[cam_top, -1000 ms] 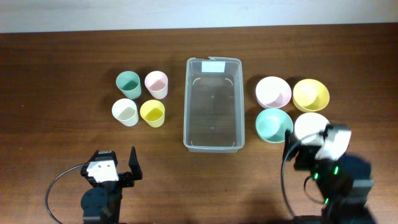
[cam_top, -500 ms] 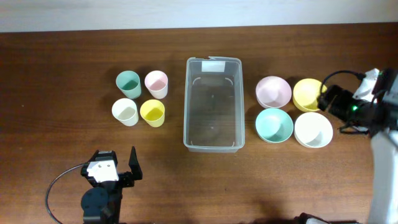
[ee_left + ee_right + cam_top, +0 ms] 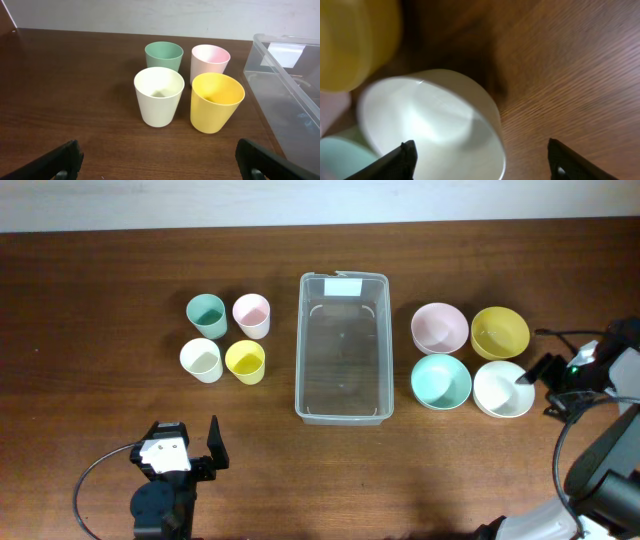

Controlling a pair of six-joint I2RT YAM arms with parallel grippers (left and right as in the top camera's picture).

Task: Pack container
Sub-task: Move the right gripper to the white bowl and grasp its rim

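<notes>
The clear plastic container point(image 3: 342, 345) stands empty in the middle of the table; its far left corner shows in the left wrist view point(image 3: 287, 95). Left of it stand green point(image 3: 207, 315), pink point(image 3: 252, 314), white point(image 3: 201, 360) and yellow point(image 3: 245, 362) cups. Right of it sit pink point(image 3: 439, 327), yellow point(image 3: 499, 332), teal point(image 3: 441, 380) and white point(image 3: 502, 388) bowls. My right gripper point(image 3: 537, 385) is open at the white bowl's right rim, one finger over the bowl point(image 3: 430, 125), the other outside it. My left gripper point(image 3: 205, 442) is open and empty near the front edge, facing the cups point(image 3: 159, 95).
A pale wall runs along the table's far edge. Black cables trail from both arms near the front corners point(image 3: 90, 480). My right arm's body point(image 3: 605, 470) fills the front right corner.
My right gripper swung from the front right up beside the yellow bowl, then came down to the white bowl's right rim. The left arm and all cups and bowls stayed still.
</notes>
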